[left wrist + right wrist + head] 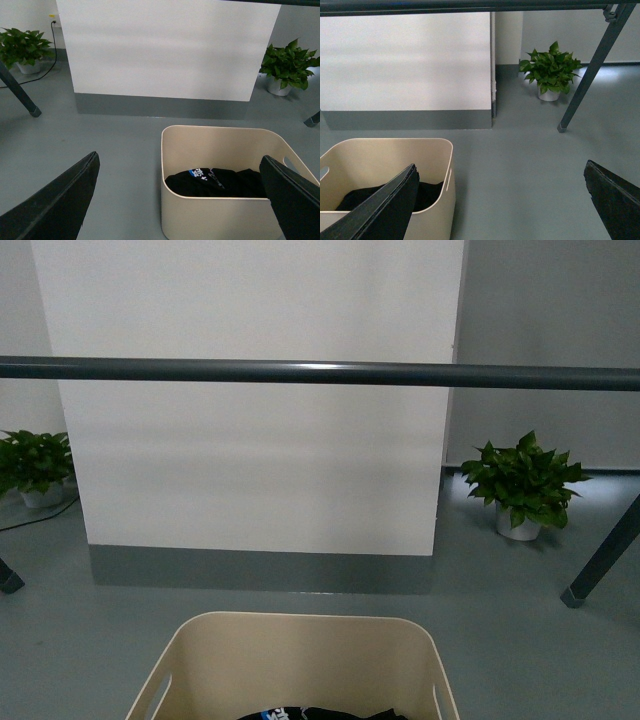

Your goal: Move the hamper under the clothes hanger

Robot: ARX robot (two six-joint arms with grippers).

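The cream hamper (300, 635) stands on the grey floor at the bottom middle of the front view, with dark clothes (320, 713) inside. The clothes hanger's dark grey bar (320, 372) runs across the view above and beyond it; its legs (600, 565) show at both sides. The hamper also shows in the left wrist view (210, 220) and the right wrist view (437, 210). My left gripper (182, 200) is open, spread above the hamper's left wall. My right gripper (502, 200) is open above the hamper's right wall. Neither touches it.
A white wall block with a grey skirting (260, 568) stands behind the rack. Potted plants sit on the floor at the right (522, 485) and left (35, 465). A black cable (47, 60) runs along the floor by the left plant.
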